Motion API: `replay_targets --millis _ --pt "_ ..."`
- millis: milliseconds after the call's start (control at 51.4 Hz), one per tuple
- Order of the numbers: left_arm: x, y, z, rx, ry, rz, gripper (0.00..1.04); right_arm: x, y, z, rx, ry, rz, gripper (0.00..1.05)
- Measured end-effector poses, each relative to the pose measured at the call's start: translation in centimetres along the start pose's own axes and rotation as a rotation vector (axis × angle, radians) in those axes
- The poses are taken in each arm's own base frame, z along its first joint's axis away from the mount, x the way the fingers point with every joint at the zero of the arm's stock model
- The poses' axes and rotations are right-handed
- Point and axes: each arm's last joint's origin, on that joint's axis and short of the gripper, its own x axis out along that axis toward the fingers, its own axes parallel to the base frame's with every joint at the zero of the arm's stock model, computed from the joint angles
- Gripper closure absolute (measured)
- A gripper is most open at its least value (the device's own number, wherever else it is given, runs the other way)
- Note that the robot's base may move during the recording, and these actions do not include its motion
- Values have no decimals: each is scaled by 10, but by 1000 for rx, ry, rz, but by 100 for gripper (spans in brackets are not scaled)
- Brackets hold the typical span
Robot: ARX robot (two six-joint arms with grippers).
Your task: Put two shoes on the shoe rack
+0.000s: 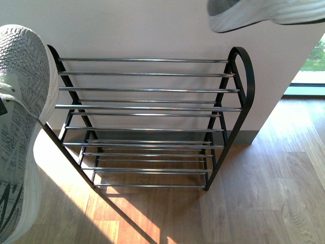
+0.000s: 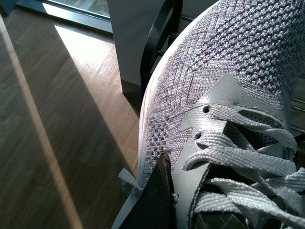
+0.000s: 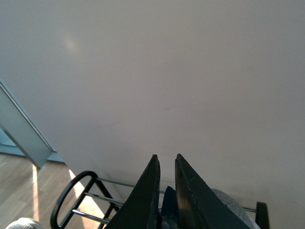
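Well, both shoes are up in the air: the left-side shoe (image 1: 20,127) hangs from the left gripper (image 2: 159,191), with one dark finger pressed against the knit upper just beside the laces and its partner hidden from view, apparently inside the shoe. The right-side shoe (image 1: 264,15) rides under the right gripper (image 3: 167,171), whose jaws stand narrow, pinching a strip of navy collar with the grey body hanging beneath. Neither shoe touches the shoe rack (image 1: 147,107), which sits below and ahead of both grippers, between them, with all its chrome rods bare. Now for the hazards. That thin pinch on soft collar fabric looks like the weak link; a swing or a quick descent could let the shoe twist or slip out before it reaches a tier. The rods are slim and spaced apart, so a shoe set down tilted, or released toe-first, could likely poke through a gap or tip off the front onto the wooden floor (image 1: 274,193) below the grippers. The left-side shoe hangs very close to the rack's arched end, and a sideways approach might clip that black frame and shove the rack. The wall (image 1: 152,25) stands just beyond it, so overreaching could jam a toe there.
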Motion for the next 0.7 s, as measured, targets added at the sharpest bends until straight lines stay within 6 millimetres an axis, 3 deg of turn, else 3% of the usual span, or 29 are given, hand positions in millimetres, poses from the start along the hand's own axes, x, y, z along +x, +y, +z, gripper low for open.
replay_targets --millis 214,701 --pt "0 0 0 0 0 0 103 13 21 -8 4 -16 29 95" --pt "0 0 0 0 0 0 103 33 38 -39 -38 -27 -43 95"
